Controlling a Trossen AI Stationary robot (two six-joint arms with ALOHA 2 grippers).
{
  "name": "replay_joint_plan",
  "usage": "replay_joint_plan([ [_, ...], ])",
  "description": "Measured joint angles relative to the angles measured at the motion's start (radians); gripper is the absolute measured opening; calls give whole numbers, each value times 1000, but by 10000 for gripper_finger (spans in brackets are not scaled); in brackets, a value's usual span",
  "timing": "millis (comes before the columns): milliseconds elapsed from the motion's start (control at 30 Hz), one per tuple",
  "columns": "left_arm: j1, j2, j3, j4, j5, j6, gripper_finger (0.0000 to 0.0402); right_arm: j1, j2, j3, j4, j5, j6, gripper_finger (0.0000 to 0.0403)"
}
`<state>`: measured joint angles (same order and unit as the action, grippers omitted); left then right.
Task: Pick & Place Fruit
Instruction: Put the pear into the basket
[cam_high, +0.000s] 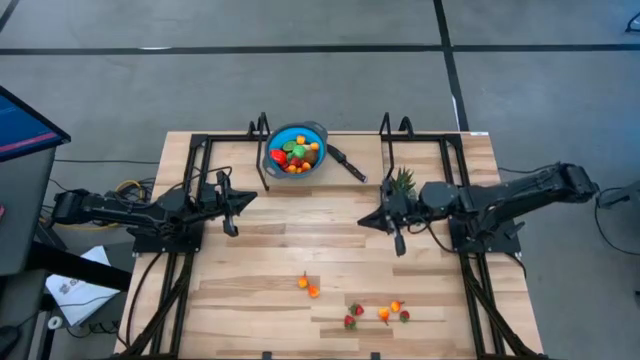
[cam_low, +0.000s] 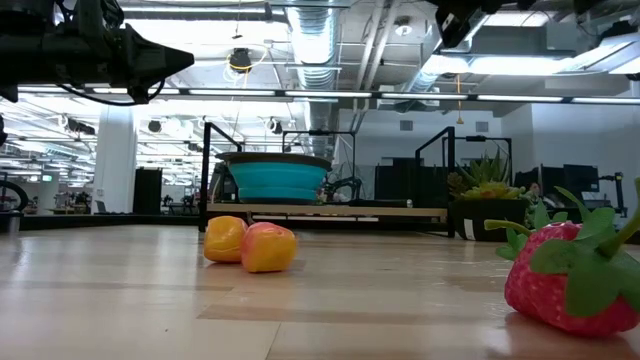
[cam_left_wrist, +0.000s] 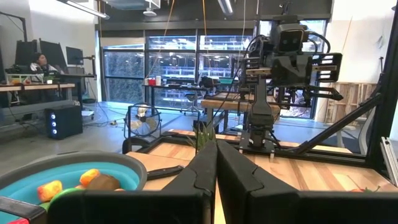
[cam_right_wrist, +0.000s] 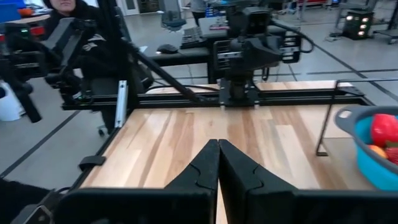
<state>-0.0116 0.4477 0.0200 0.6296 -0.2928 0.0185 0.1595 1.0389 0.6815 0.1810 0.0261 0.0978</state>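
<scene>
While both dark arms hang level above the pale wooden plank table (cam_high: 330, 250), the left gripper (cam_high: 231, 226) and right gripper (cam_high: 399, 243) each have jaws pressed together on nothing, so no pick seems in hand. At the far edge, the round blue bowl (cam_high: 297, 149) already holds several toy fruits. The remaining small orange pieces (cam_high: 308, 286) and red strawberries (cam_high: 378, 314) lie near the front, right of centre; the next move likely calls for an arm to reach there, spread its jaws and descend.
</scene>
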Motion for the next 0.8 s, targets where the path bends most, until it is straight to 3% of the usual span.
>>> replay_joint_plan([
  [800, 0, 0, 0, 0, -4, 0, 4, 70, 0, 0, 0, 10, -48, 1],
])
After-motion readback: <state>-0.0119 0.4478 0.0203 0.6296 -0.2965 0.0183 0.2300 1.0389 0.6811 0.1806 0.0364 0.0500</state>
